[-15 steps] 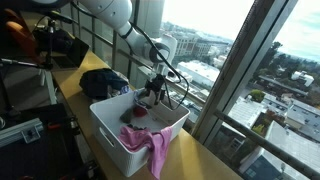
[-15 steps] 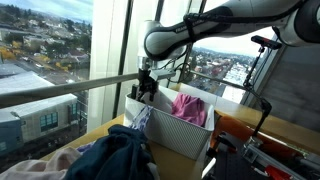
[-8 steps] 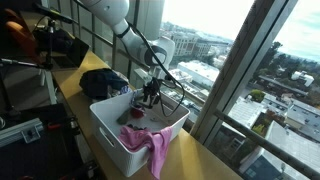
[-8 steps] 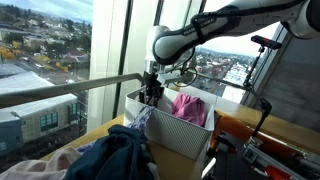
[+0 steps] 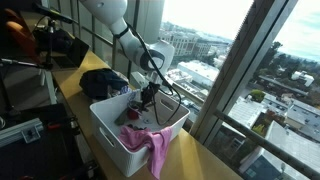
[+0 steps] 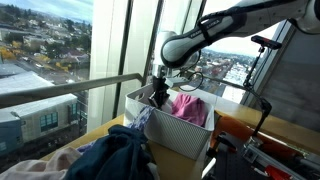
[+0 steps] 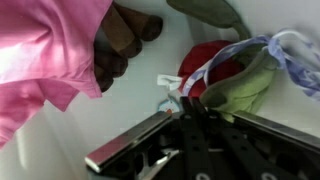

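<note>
Reaching into the white basket [image 5: 105, 125], the jaws are closing beside a red-and-green garment [image 7: 240, 90] at its far end; a thin pinch could slip, or snag the pink shirt [image 7: 50, 40] beside it.

In the wrist view the fingers [image 7: 135, 143] are blurred and cut by the bottom edge; whether they pinch the clothes [image 7: 235, 85] is unclear. The pink cloth [image 7: 45, 50] runs off the upper left corner.

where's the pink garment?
In both exterior views the pink garment hangs over the white bin's rim, at the end away from the dark clothes pile and the gripper inside the bin.
</note>
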